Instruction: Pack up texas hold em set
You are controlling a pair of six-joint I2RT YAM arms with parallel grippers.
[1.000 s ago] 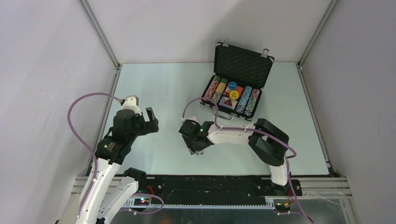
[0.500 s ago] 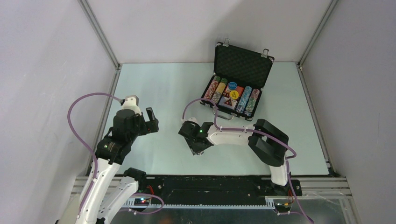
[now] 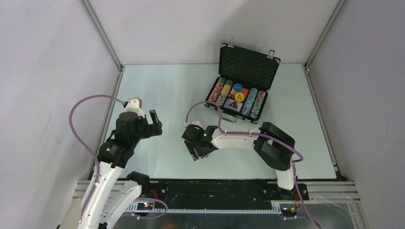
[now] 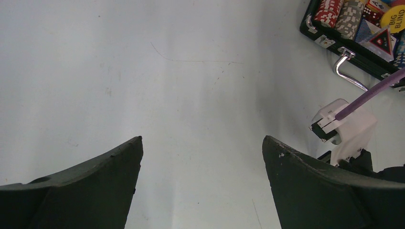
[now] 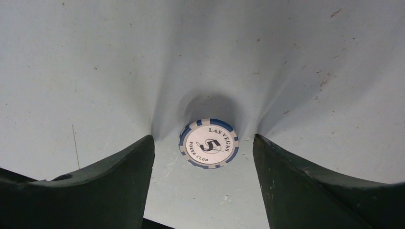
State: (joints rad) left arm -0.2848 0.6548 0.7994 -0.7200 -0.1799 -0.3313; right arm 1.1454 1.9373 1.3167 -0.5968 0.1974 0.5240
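The black briefcase (image 3: 248, 67) stands open at the back right, its rows of poker chips (image 3: 220, 90), a blue disc (image 3: 237, 87), a yellow disc (image 3: 239, 97) and a dark triangular piece (image 3: 232, 104) inside. One blue-and-white chip (image 5: 208, 143) lies flat on the table. My right gripper (image 5: 203, 138) is open and low over it, its fingertips on either side without touching. In the top view that gripper (image 3: 197, 151) hides the chip. My left gripper (image 3: 154, 125) hovers open and empty at the left, over bare table (image 4: 202, 139).
The case's silver handle (image 4: 348, 71) sticks out toward me on the table. In the left wrist view the right arm's white wrist (image 4: 341, 126) and its purple cable (image 4: 372, 93) sit at the right edge. Metal frame rails (image 3: 102, 33) border the table.
The right gripper's jaws opened wider around the chip, and the gripper shifted slightly. The chip stays on the table. The left arm has not moved.
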